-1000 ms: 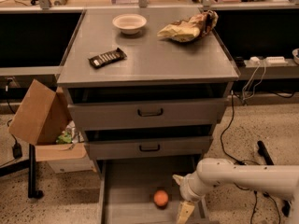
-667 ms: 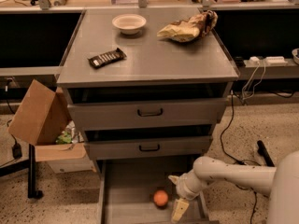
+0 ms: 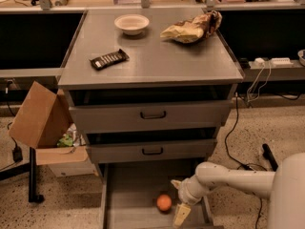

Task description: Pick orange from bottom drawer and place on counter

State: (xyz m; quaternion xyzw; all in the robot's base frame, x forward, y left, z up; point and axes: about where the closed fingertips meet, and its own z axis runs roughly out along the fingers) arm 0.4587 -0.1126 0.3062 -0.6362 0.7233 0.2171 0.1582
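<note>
The orange [image 3: 164,202] lies in the open bottom drawer [image 3: 127,194], near the middle of the tray. My gripper [image 3: 178,199] hangs over the drawer just to the right of the orange, close beside it; one pale finger [image 3: 181,214] points down and another shows near the top [image 3: 176,183]. The orange sits free on the drawer floor. The counter [image 3: 152,63] is the grey top of the cabinet above.
On the counter stand a white bowl [image 3: 131,24], a dark wrapped bar [image 3: 109,59] and a crumpled chip bag [image 3: 192,28]. Two shut drawers with black handles [image 3: 152,114] sit above the open one. A cardboard box [image 3: 40,120] stands at the left; cables lie at the right.
My arm and gripper have moved left across the drawer, closer to the orange. The orange has not moved.
</note>
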